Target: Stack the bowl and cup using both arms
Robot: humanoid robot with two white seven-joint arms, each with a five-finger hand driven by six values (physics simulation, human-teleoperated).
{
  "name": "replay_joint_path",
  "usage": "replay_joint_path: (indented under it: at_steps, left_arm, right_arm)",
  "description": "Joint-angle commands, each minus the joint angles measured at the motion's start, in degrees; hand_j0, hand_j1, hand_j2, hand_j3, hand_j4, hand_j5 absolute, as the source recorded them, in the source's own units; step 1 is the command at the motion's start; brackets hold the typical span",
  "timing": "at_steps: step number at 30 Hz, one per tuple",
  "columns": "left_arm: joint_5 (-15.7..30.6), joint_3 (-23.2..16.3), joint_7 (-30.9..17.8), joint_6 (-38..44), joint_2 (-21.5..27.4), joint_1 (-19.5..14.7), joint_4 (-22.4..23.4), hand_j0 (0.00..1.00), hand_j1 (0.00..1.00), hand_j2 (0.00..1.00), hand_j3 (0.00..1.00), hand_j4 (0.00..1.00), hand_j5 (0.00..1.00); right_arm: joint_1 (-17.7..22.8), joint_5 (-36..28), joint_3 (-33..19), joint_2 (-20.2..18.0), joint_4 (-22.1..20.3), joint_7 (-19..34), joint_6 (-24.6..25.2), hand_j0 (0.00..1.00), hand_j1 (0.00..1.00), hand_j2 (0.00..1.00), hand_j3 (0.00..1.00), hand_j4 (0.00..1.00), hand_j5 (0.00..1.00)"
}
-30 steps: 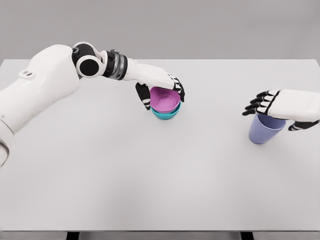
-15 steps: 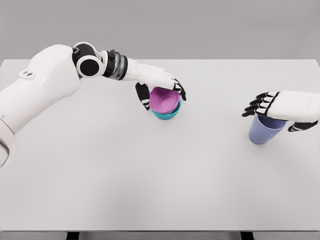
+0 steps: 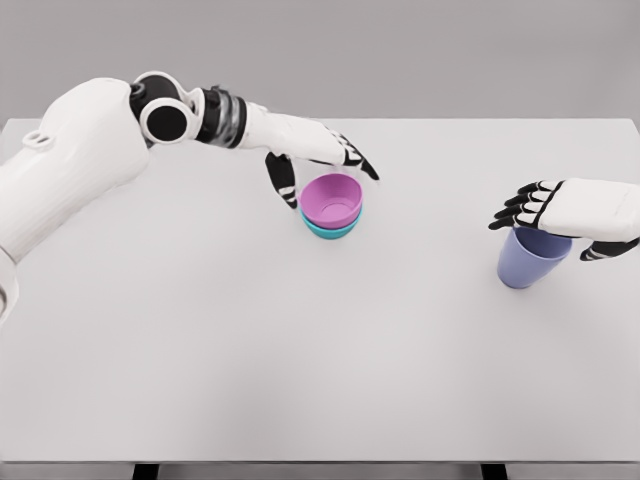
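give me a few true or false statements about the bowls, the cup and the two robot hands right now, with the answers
1. The glossy pink bowl sits nested in the teal bowl. True.
2. The left robot hand grips the pink bowl. False: its fingers are spread, just behind and above the rim.
3. The lavender plastic cup lies tipped over. False: it stands upright.
4. The right robot hand is over the cup. True.
5. The white table holds a second cup. False: only one.
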Motion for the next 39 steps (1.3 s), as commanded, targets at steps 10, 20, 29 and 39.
replay_joint_path:
  at_steps: [10, 20, 29, 39]
  left_arm:
    - [21.13, 0.58, 0.02, 0.13, 26.72, -0.18, -22.67, 1.00, 1.00, 1.00, 1.00, 1.00, 1.00]
    - [41.61, 0.84, 0.02, 0.13, 43.42, 16.95, -28.21, 1.00, 1.00, 1.00, 1.00, 1.00, 1.00]
    - [49.97, 12.09, 0.02, 0.13, 44.48, 30.67, -19.60, 1.00, 1.00, 1.00, 1.00, 1.00, 1.00]
    - [53.22, 12.80, 0.02, 0.13, 43.86, 32.26, -17.66, 1.00, 1.00, 1.00, 1.00, 1.00, 1.00]
  right_arm:
    - [0.00, 1.11, 0.30, 1.25, 1.51, -0.02, 0.14, 1.00, 1.00, 1.00, 1.00, 1.00, 1.00]
    - [-0.53, 1.82, 1.09, 2.21, 3.17, -0.02, 0.14, 1.00, 1.00, 1.00, 1.00, 1.00, 1.00]
    - [-0.53, 2.61, 1.53, 3.00, 4.14, -0.02, 0.14, 1.00, 1.00, 1.00, 1.00, 1.00, 1.00]
    - [-0.88, 2.61, 2.06, 3.18, 4.49, -0.02, 0.14, 0.77, 0.77, 0.77, 0.77, 0.77, 0.77]
